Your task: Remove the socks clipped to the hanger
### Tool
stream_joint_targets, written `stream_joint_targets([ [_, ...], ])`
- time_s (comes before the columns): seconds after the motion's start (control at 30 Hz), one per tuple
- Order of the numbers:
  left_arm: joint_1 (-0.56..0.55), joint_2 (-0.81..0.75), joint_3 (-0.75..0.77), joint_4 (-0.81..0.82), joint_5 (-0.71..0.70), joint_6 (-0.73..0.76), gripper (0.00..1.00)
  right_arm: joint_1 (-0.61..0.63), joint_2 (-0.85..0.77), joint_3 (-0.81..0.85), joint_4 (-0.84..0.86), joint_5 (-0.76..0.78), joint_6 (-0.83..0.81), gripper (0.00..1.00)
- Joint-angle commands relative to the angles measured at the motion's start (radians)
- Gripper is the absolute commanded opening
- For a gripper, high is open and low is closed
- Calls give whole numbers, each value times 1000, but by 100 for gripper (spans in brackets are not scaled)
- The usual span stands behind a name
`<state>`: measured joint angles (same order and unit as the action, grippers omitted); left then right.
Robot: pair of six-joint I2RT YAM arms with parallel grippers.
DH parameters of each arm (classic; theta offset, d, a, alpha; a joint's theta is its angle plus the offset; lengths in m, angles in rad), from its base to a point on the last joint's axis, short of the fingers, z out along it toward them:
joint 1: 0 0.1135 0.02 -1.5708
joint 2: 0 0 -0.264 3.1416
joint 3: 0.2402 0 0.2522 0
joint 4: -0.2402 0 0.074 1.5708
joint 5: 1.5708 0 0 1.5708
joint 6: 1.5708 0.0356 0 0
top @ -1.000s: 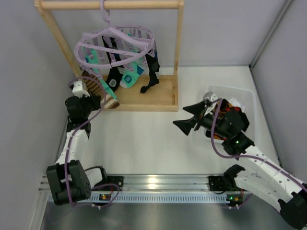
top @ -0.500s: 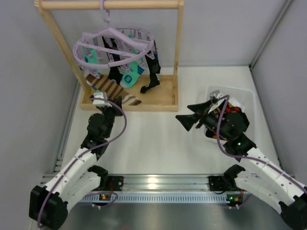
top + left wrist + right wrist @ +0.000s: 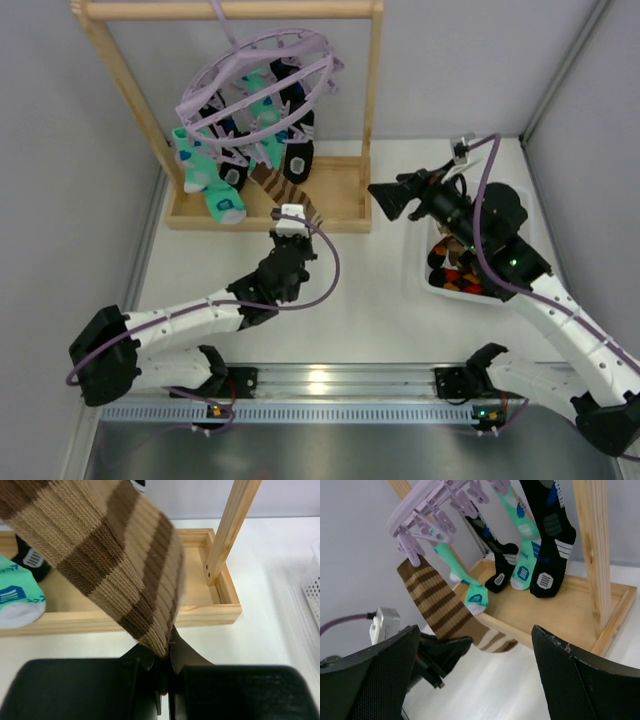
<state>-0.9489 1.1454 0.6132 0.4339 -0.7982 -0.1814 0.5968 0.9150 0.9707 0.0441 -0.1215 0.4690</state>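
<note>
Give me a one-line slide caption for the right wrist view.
Left gripper holds the brown striped sock taut from a clip on the lilac hanger; teal socks and black socks hang beside it.

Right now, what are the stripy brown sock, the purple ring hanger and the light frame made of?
Brown striped sock: soft knitted yarn, matte; the ribbed stitches show clearly. Pale lilac ring hanger: looks like smooth moulded plastic, with a slight sheen. Light-coloured rack frame: bare wood, probably unvarnished; faint grain lines and a pale, dull surface.
</note>
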Motion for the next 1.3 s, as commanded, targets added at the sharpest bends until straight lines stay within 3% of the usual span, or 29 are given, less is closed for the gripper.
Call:
stream_joint_targets([
  [0.0,-66,53,110,5,-209,85,0,27,89,199,-171,25,-71,87],
  [0.17,-134,94,138,5,-266,128,0,145,270,492,-398,183,-222,80],
  [0.33,-145,111,154,6,-294,161,0,285,553,891,-639,363,-372,73],
  [0.5,-159,146,194,6,-322,250,0,382,795,1216,-745,485,-460,71],
  [0.6,-163,177,221,6,-326,284,0,429,886,1325,-771,554,-527,69],
  [0.83,-180,208,250,6,-312,309,0,462,963,1359,-679,706,-612,63],
  [1.27,-185,237,278,8,-280,329,0,462,1039,1407,-575,620,-624,59],
])
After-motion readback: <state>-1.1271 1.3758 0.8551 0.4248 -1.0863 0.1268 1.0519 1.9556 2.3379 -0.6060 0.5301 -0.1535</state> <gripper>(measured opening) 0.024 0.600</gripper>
